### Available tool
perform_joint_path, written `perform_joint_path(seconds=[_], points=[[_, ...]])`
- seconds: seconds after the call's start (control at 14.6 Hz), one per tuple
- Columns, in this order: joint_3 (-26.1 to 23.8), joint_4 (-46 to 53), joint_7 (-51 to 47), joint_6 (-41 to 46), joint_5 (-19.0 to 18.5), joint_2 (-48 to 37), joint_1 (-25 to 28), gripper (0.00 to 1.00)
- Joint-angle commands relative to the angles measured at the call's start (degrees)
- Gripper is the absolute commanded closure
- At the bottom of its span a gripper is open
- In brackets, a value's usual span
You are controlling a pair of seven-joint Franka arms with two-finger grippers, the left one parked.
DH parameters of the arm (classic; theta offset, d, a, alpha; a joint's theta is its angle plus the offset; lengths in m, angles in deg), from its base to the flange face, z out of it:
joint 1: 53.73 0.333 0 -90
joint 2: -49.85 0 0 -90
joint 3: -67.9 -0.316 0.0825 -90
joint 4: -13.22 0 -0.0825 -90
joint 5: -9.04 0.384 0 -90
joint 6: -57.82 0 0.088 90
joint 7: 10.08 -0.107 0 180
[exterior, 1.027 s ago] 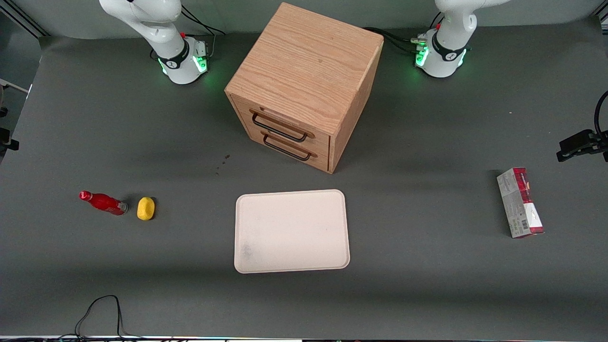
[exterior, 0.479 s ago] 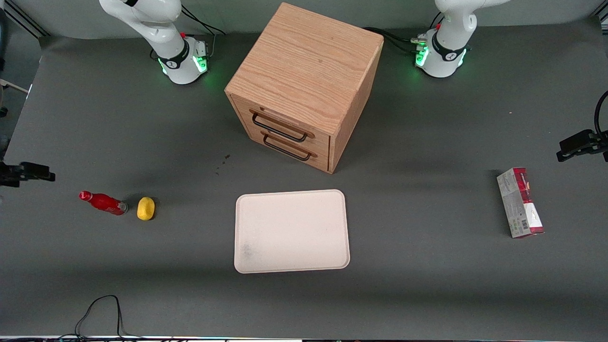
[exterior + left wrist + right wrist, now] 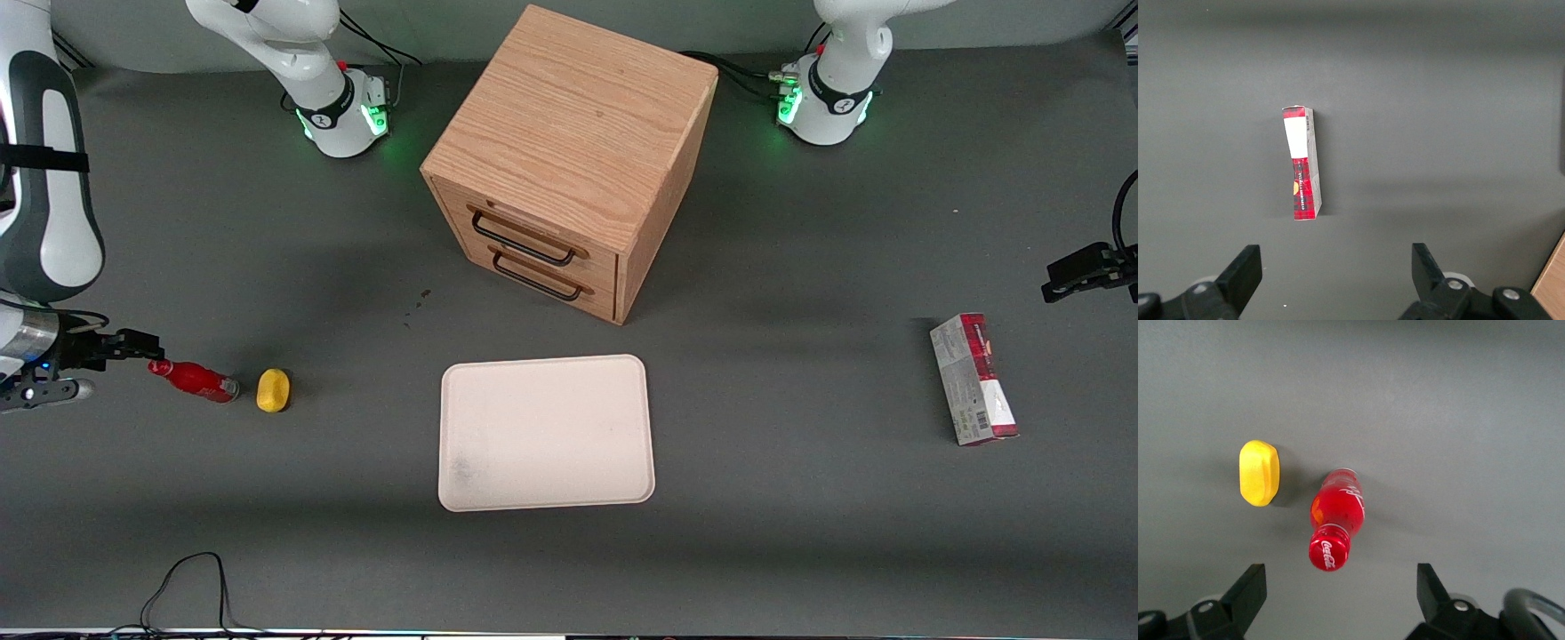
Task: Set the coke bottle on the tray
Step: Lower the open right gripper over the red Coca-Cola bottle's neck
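Gripper (image 3: 133, 345) newly swung in over the counter (image 3: 800, 533) edge at the working arm's end, where a second ago only its tip showed; fingers (image 3: 1248, 590) spread wide, holding nothing. Hovers just above the cap of the coke bottle (image 3: 192, 379), which lies untouched, unmoved, near that edge. Yellow lump (image 3: 273, 390) just beside the bottle's base, close enough to get nudged. Tray (image 3: 542, 373) well apart, mid-counter, nearer the front camera than the wooden cabinet (image 3: 569, 151), bare. Approach under way; grasp not yet made.
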Motion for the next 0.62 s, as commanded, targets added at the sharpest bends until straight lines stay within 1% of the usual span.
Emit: perform_joint_path(seconds=[0.0,0.14,0.55], points=[[0.26,-5.94,0.65,-5.09,0.36,-2.50,0.33,0.00],[0.26,-7.54,0.73,-6.86,0.36,-2.59,0.33,0.00],[0.44,-7.72,1.26,-7.39,0.36,-1.98,0.33,0.01]])
